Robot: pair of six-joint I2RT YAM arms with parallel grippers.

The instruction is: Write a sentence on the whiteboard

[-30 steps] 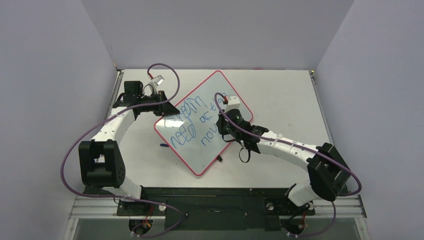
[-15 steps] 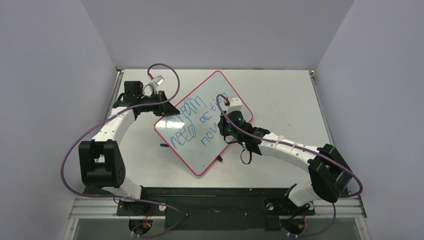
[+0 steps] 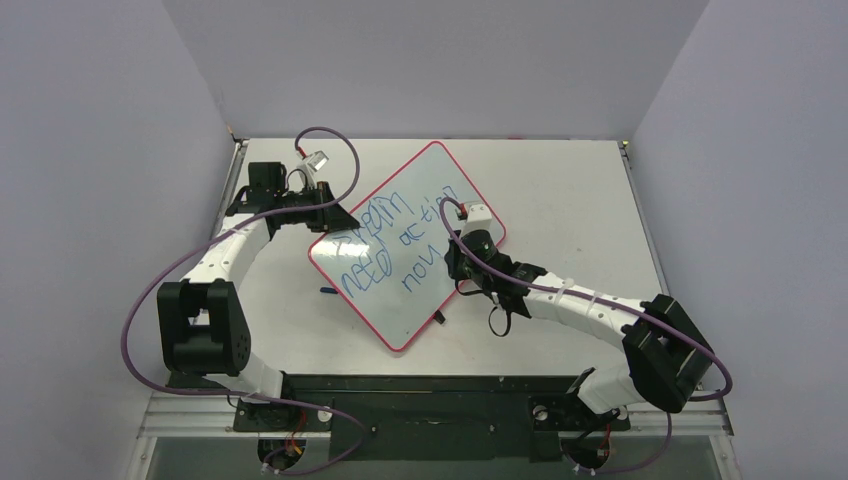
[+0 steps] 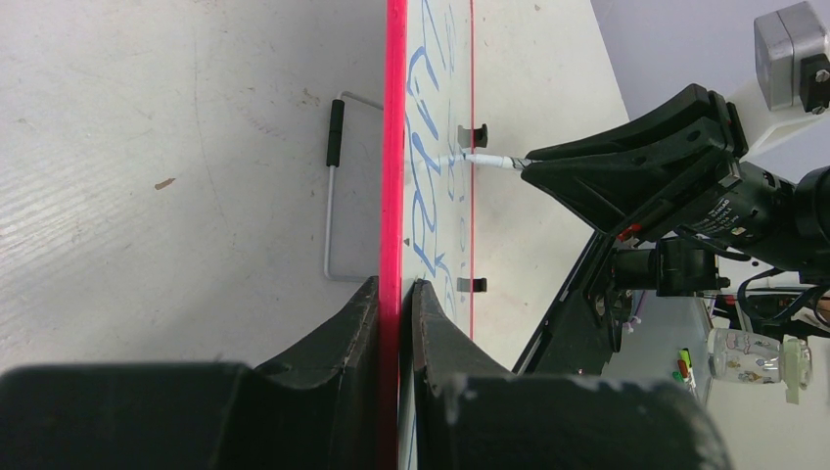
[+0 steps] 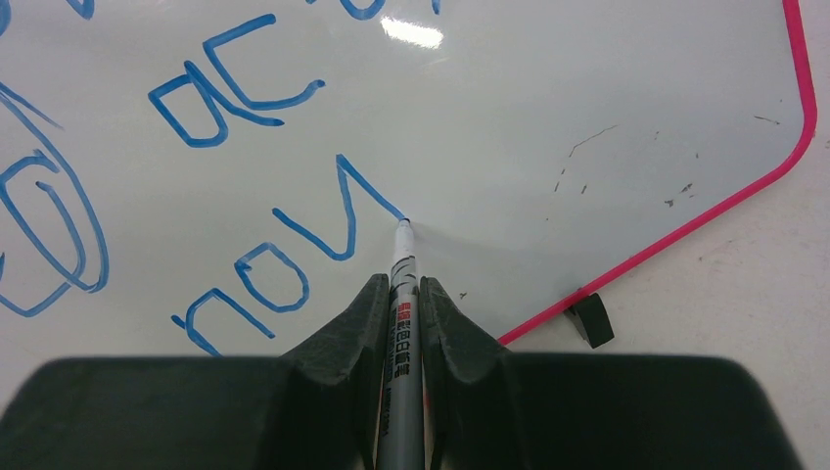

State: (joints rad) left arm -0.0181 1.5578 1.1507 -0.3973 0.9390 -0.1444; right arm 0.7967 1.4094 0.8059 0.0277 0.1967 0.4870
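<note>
Right pincer (image 5: 401, 294) has slid nearer, one marker (image 5: 402, 262) touching one whiteboard (image 5: 548, 88)

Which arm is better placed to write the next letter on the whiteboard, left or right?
Right. The right fingers grip the marker, tip on the whiteboard at the last stroke. The left fingers clamp the board's red rim.
</note>
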